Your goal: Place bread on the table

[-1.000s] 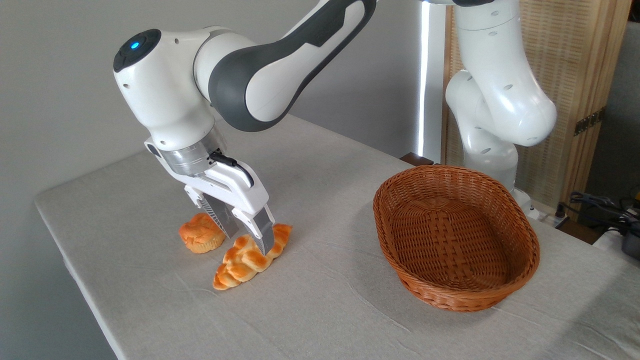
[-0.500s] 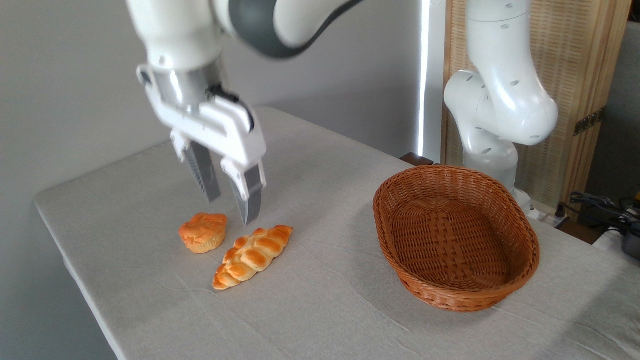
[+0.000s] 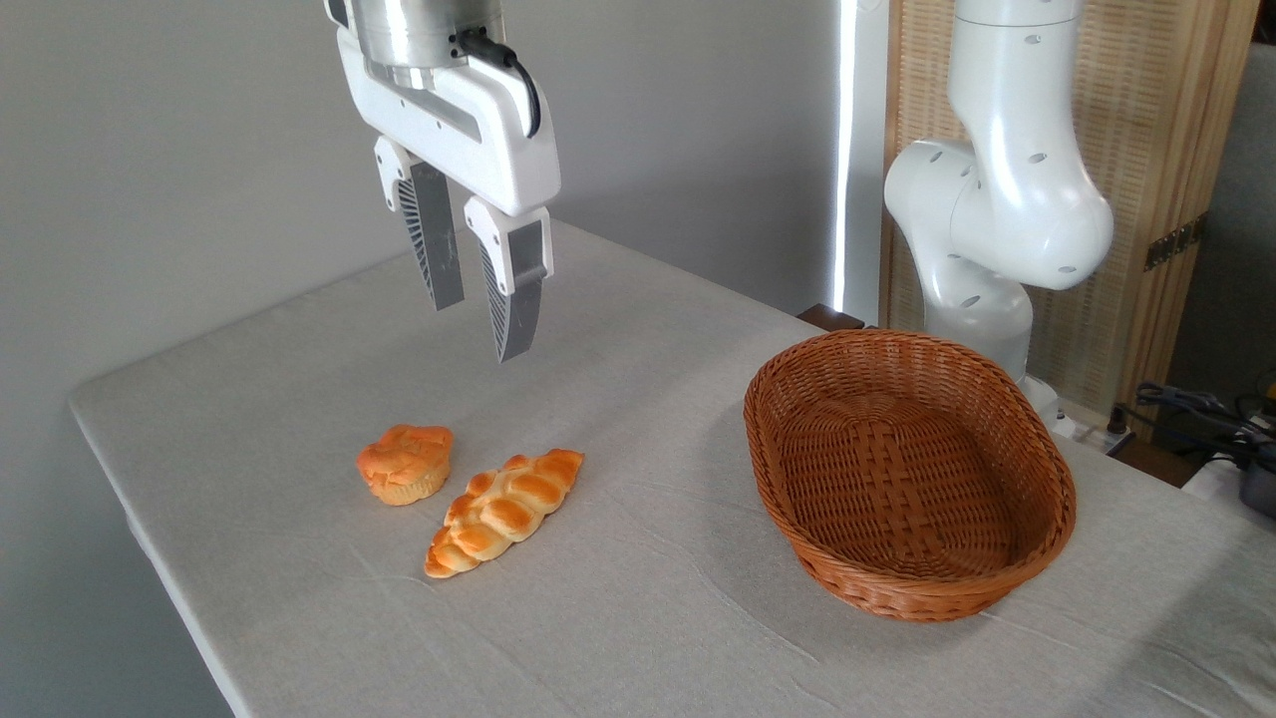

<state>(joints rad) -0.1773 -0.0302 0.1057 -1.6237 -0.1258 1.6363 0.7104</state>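
— How much room on the table (image 3: 648,618)?

— Plenty of bare cloth toward the front edge and between the bread (image 3: 505,511) and the wicker basket (image 3: 909,477).

— And the bread?

— Flat on the cloth, just beside the muffin (image 3: 405,464).

— The gripper (image 3: 480,329)?

— Well above, fingers apart, holding nothing.
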